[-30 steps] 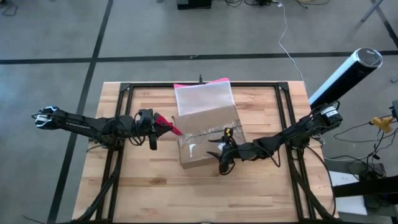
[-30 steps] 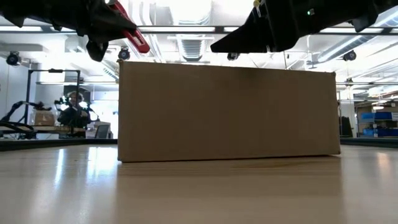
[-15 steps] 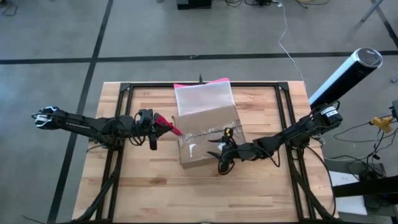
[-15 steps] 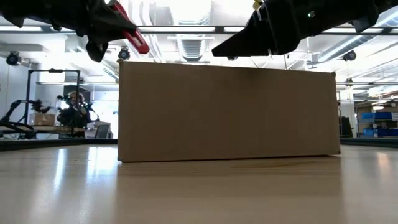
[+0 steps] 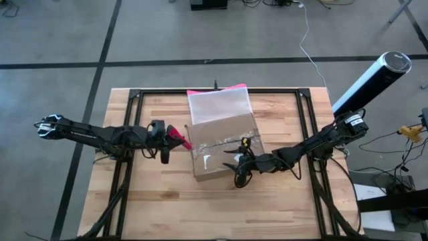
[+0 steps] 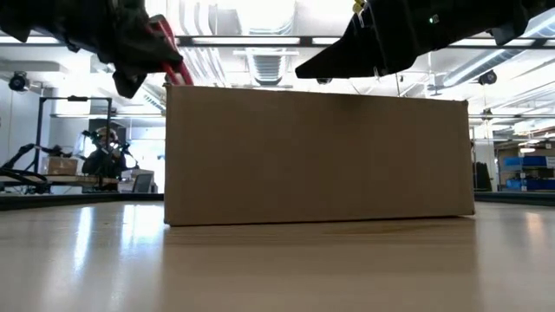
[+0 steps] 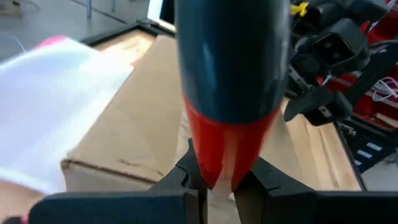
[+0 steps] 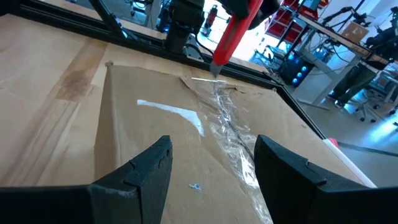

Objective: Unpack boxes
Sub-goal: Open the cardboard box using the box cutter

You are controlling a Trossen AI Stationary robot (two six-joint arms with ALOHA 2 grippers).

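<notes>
At nine o'clock of the box (image 5: 224, 148), left gripper (image 5: 167, 138) pinches a red cutter (image 5: 178, 138), tip meeting the tape (image 8: 231, 134) to slit it; right gripper (image 5: 234, 163) hovers spread, ready to steady.

We look down on a grey concrete floor (image 5: 60, 40) crossed by dark lines, with a butcher-block wooden table (image 5: 200, 207) standing on it inside a black metal frame (image 5: 304, 127). Loose cables (image 5: 304, 40) trail over the floor beyond the table's far edge. At table height we see a long workshop under a white ceiling with bright strip lights (image 6: 260, 41) and exposed ducting (image 6: 269, 65). A seated person (image 6: 104, 156) shows at a far desk. Blue storage bins (image 6: 525, 169) line shelving at the far side. Through the right wrist camera we see red equipment racks (image 8: 292, 12) and office chairs (image 8: 373, 99).
</notes>
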